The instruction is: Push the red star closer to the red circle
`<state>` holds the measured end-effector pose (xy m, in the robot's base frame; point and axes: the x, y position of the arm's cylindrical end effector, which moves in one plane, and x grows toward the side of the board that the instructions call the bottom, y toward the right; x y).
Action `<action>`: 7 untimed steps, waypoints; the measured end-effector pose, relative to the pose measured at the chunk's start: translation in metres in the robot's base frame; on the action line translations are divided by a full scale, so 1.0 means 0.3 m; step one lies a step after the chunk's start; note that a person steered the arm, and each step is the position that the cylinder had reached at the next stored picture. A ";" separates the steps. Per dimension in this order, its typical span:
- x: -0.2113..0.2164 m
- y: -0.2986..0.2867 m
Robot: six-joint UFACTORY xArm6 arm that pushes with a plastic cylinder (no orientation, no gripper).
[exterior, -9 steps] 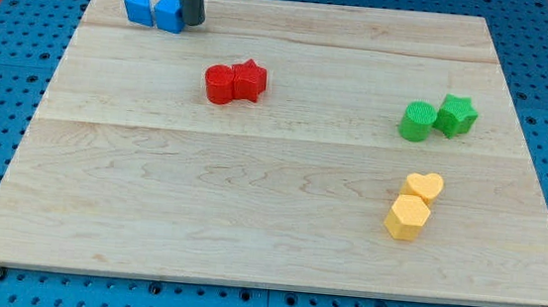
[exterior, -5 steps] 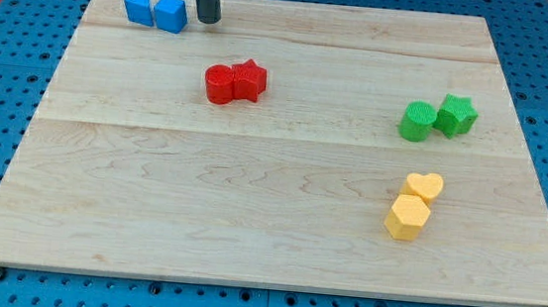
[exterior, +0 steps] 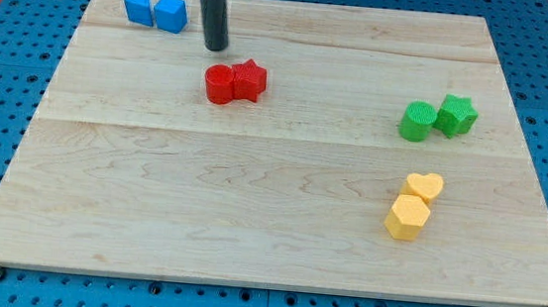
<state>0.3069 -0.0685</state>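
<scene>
Task status: near complete — red star [exterior: 250,79] already touches red circle [exterior: 220,84] at its 3 o'clock side, upper-centre of table [exterior: 248,221]. My tip [exterior: 216,46] stands at the circle's 12 o'clock, apart (no hand fitted, nothing held).

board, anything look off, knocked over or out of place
Nothing stands out. Blocks sit flat in four touching pairs: red circle with red star, two blue blocks, green pair, yellow pair. My tip is just above the red circle, not touching.
</scene>
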 end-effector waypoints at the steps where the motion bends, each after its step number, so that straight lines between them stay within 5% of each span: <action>1: 0.104 0.073; 4: 0.382 0.342; 5: 0.361 0.128; 7: 0.231 0.029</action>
